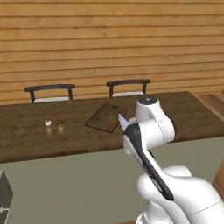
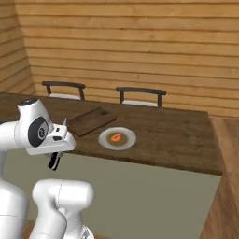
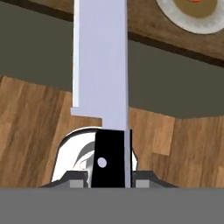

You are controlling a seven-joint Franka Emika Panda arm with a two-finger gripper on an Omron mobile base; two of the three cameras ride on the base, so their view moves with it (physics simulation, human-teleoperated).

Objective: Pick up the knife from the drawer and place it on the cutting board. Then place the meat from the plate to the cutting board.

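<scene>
On the dark wooden surface [image 2: 177, 135], the round white plate with a brownish centre [image 2: 117, 138] sits near the front edge and holds the small orange-red curled meat [image 2: 116, 137]. The flat dark brown wooden cutting board [image 2: 91, 120] lies just beside it, bare. The end effector [image 3: 112, 175] is clamped on the black handle of the silver-bladed knife [image 3: 101, 65], held in the air short of the surface's front edge.

A smooth, matt silver metal blade and a glossy black handle are seen on the knife [image 3: 100, 65]. Dark brown grained wood is shown on the cutting board [image 2: 91, 120] and table [image 2: 177, 135]. The plate [image 2: 105, 139] at centre looks smooth, glazed white.
</scene>
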